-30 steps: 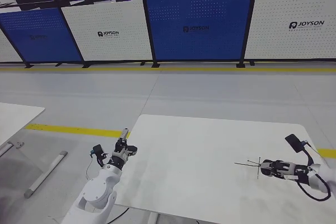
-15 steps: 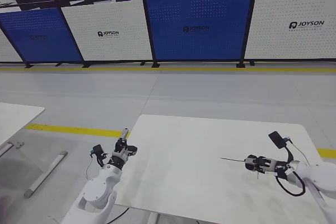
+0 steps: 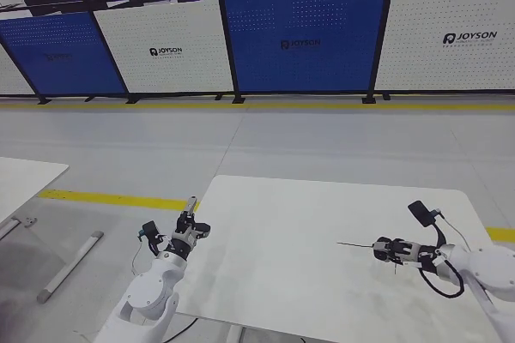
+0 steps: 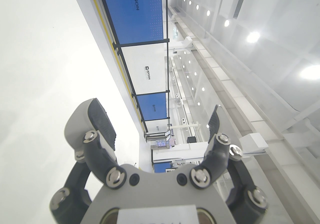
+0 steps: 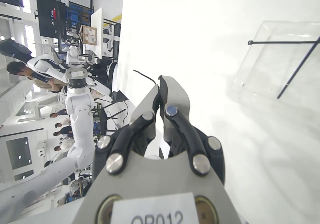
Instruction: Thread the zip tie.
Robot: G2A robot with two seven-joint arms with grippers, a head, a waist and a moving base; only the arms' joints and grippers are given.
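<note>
Black zip tie [image 3: 356,246] is pinched in the right gripper [image 3: 379,249], fingers closed on one end. The rest pokes out past the tips toward the middle of the table [image 3: 283,257]; in the right wrist view its thin curved end [image 5: 145,75] shows just beyond the fingertips. A clear tray [image 5: 252,67] near that gripper holds two more ties [image 5: 280,42], not touched. Left gripper [image 4: 157,112] is at the table's left edge, well apart, fingers spread and holding nothing.

Right claw [image 5: 159,82]'s zip tie [image 5: 143,74] hangs over the table [image 5: 200,22], near a tray [image 5: 252,77].
</note>
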